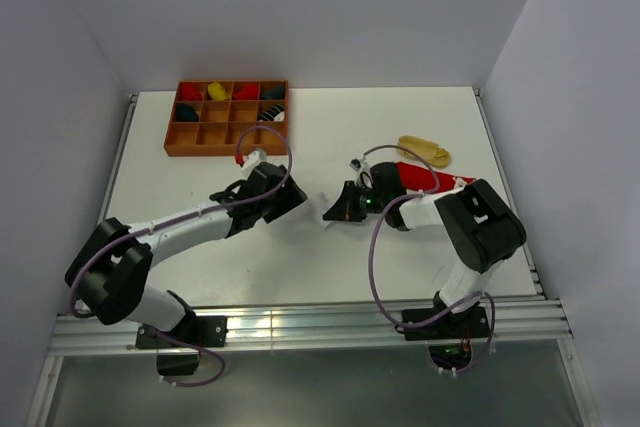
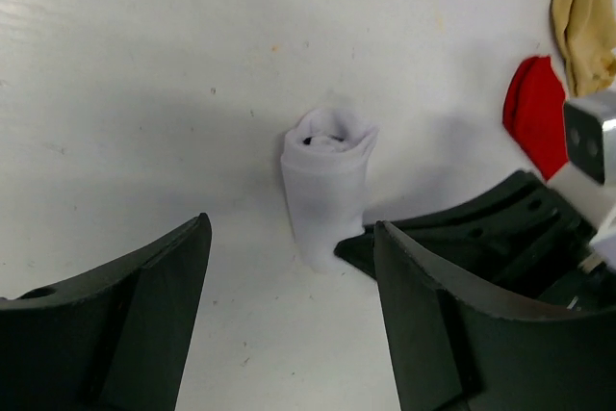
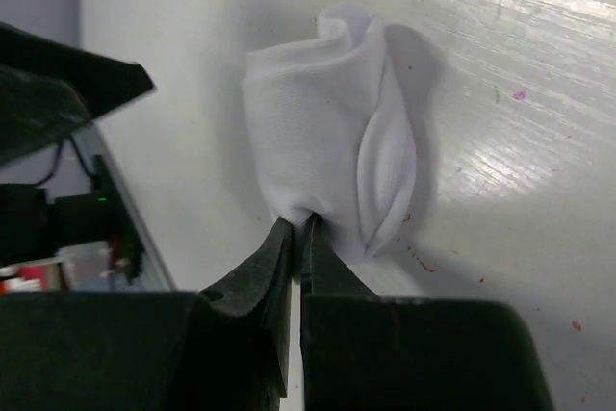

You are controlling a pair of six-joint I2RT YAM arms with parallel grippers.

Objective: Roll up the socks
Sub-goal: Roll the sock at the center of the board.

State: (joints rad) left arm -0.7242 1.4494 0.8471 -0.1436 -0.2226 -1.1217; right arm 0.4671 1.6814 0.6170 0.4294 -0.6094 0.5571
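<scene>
A white sock (image 2: 327,190) lies rolled into a short bundle on the white table, between my two grippers. My right gripper (image 3: 298,226) is shut, pinching a fold of fabric at the near edge of the white sock (image 3: 327,132). My left gripper (image 2: 294,228) stands open just short of the bundle, touching nothing, its fingers (image 2: 135,315) wide apart. In the top view the left gripper (image 1: 290,197) and right gripper (image 1: 335,209) face each other at mid-table. A red sock (image 1: 430,179) and a tan sock (image 1: 425,151) lie flat behind the right arm.
A brown wooden compartment tray (image 1: 228,137) stands at the back left, with several rolled items in its upper cells. The right arm's cable loops over the table in front of it. The red sock (image 2: 537,113) and the tan sock (image 2: 585,26) lie beyond the right gripper.
</scene>
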